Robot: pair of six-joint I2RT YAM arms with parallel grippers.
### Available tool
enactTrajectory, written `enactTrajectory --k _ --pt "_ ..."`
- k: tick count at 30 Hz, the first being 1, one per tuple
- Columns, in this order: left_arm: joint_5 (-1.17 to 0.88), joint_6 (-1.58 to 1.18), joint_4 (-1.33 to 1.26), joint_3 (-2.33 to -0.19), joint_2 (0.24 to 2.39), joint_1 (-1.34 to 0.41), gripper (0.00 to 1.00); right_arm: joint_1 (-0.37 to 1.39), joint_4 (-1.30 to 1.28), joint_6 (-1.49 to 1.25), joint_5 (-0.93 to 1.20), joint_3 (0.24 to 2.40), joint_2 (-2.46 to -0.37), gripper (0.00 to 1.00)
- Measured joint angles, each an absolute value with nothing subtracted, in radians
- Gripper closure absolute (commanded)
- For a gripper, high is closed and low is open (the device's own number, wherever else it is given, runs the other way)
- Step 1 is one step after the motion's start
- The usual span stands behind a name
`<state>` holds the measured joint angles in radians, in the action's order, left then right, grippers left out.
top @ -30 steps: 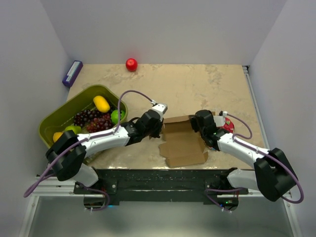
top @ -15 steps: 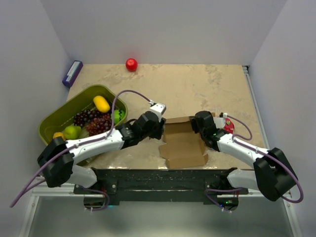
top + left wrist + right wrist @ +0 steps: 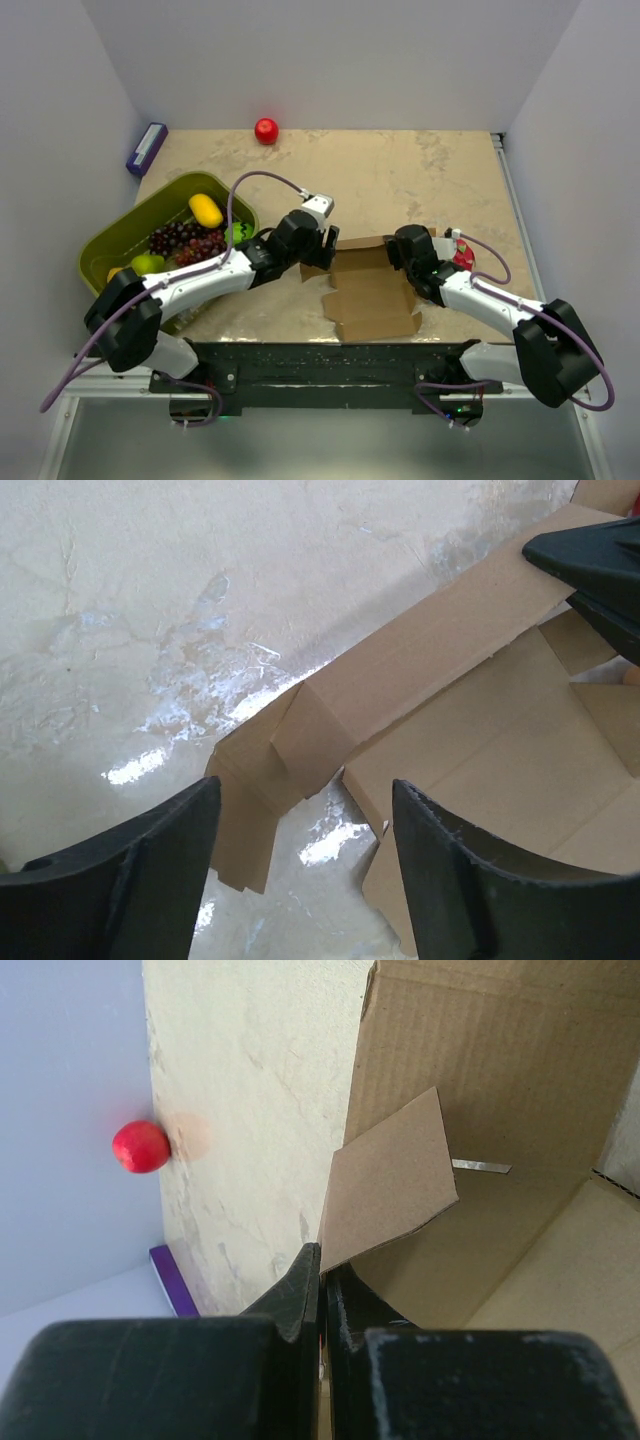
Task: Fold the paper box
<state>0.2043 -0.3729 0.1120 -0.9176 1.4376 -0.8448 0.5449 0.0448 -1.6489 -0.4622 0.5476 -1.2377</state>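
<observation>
Fruit basket (image 3: 120, 232), red ball (image 3: 266, 130), purple box (image 3: 147, 148)

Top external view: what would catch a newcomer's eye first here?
The half-folded brown paper box lies at the near middle of the table with both arms converging on it. The left gripper is open over its left flap, and the right gripper is shut on a flap at its far right corner. Next come the olive-green fruit basket at the left and the small red ball by the far wall.

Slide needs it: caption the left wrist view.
Open left gripper above a corner flap of the paper box on the table.
</observation>
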Motion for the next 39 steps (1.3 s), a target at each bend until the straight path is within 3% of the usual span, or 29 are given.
enactTrajectory --k 6,12,29,39 --pt "0.189 -0.440 0.109 -0.987 1.510 -0.830 0.17 0.545 0.045 -1.649 -0.462 0.547 -1.238 1.00" --pt "0.144 -0.525 0.079 -1.017 1.589 -0.812 0.27 0.545 0.046 -1.649 -0.462 0.546 -1.237 1.00" --pt "0.040 -0.632 0.002 -1.016 1.641 -0.812 0.31 0.545 0.059 -1.648 -0.461 0.536 -1.236 1.00" --pt "0.054 -0.653 -0.010 -0.918 1.567 -0.812 0.31 0.545 0.062 -1.648 -0.461 0.532 -1.237 1.00"
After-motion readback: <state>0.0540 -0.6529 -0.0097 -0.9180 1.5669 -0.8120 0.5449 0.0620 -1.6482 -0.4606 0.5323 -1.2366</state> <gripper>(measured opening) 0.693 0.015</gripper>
